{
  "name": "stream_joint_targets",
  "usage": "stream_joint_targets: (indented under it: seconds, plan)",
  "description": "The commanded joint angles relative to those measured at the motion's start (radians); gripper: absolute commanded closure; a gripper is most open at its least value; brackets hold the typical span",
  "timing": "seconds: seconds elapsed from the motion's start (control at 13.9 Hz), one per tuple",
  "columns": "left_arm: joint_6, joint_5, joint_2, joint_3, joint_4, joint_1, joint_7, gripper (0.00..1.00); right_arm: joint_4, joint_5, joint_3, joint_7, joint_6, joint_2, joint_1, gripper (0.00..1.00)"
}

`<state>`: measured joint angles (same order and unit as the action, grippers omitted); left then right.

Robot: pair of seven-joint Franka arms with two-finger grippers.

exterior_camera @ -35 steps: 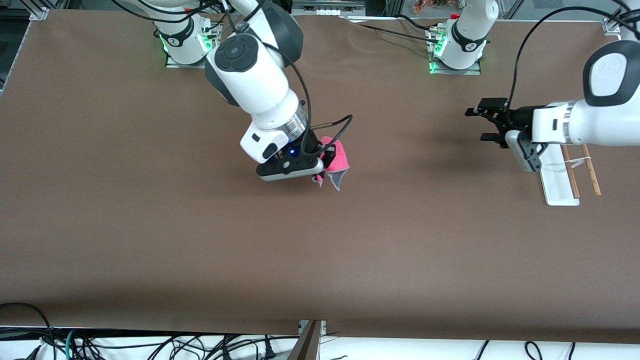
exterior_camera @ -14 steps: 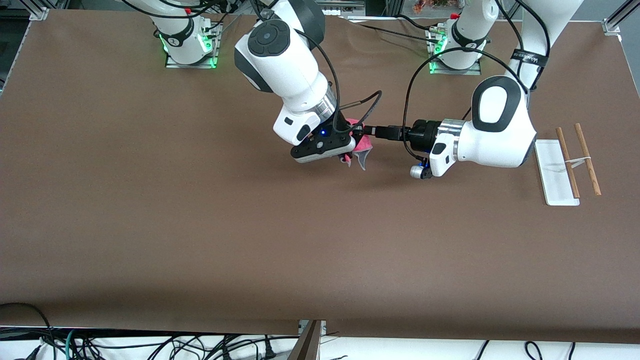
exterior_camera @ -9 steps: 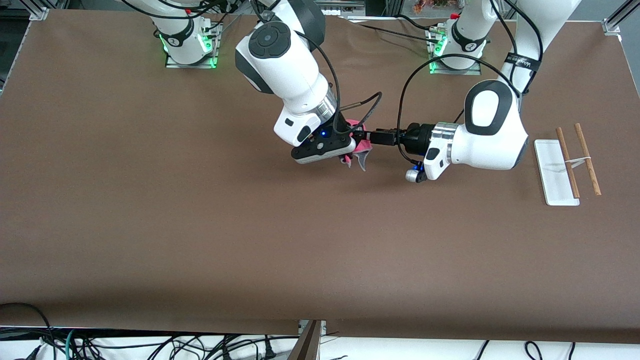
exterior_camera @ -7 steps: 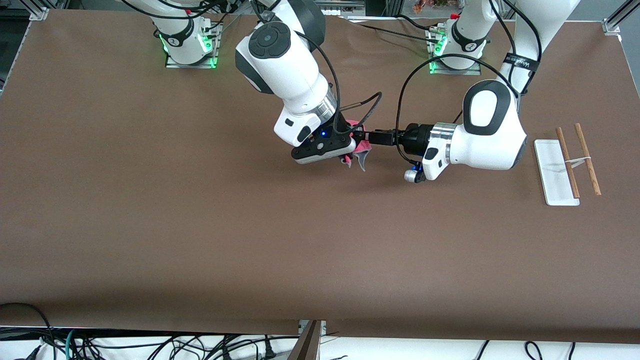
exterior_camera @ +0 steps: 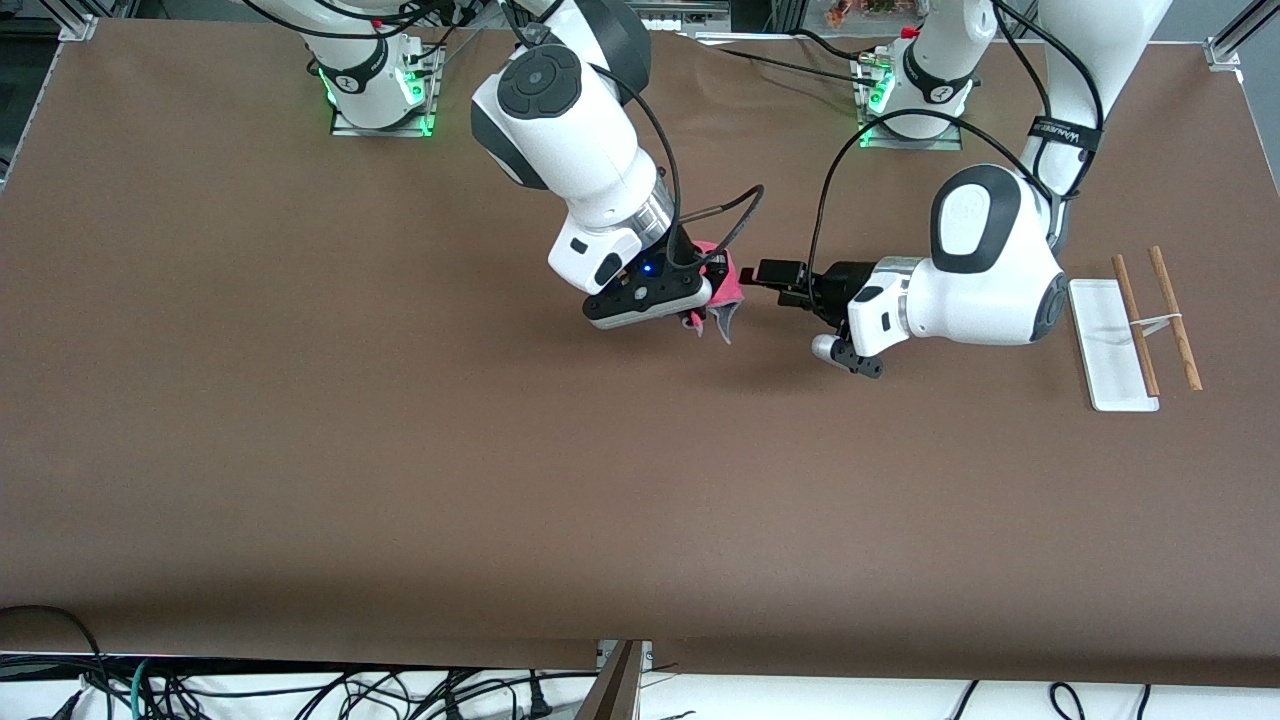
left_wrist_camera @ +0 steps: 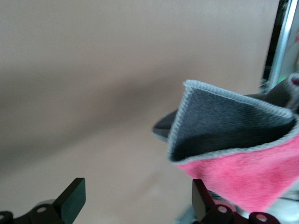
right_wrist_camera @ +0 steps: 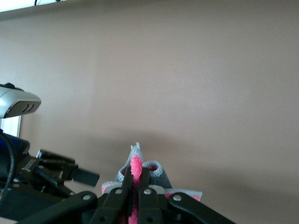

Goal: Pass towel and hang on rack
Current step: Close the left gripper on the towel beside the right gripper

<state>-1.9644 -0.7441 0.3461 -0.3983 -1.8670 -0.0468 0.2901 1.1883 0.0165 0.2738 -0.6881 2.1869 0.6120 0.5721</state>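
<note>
While pinched in right claw (right_wrist_camera: 134,186), fuzzy towel (left_wrist_camera: 243,154)

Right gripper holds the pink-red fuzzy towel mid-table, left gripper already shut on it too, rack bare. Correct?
Not quite. The left gripper is open and not on the small pink-red fuzzy towel; the left wrist view shows its fingers spread. The right gripper does hold it, and the wooden-rod rack is bare.
</note>
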Motion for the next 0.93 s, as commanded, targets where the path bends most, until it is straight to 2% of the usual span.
stream_joint_targets:
  seconds: [0.0,0.29,0.36,0.58,0.86]
  plan:
    - [-0.118,0.054,-0.002,-0.03,-0.029,0.008,0.244,0.0,-0.026,0.013,0.004,-0.001,0.001,0.012,0.002,0.99]
    - [-0.364,0.055,0.01,-0.057,-0.093,0.07,0.596,0.0,-0.026,0.013,0.004,0.001,0.001,0.012,0.0,0.99]
    - [-0.39,0.055,0.017,-0.059,-0.093,0.08,0.66,0.0,-0.026,0.013,0.004,0.001,0.001,0.012,0.0,0.99]
    - [-0.393,0.055,0.01,-0.065,-0.092,0.103,0.705,0.0,-0.026,0.011,0.004,0.002,0.001,0.014,0.0,0.99]
    - [-0.393,0.055,-0.009,-0.106,-0.092,0.113,0.705,0.0,-0.026,0.011,0.004,0.002,0.001,0.012,0.0,0.99]
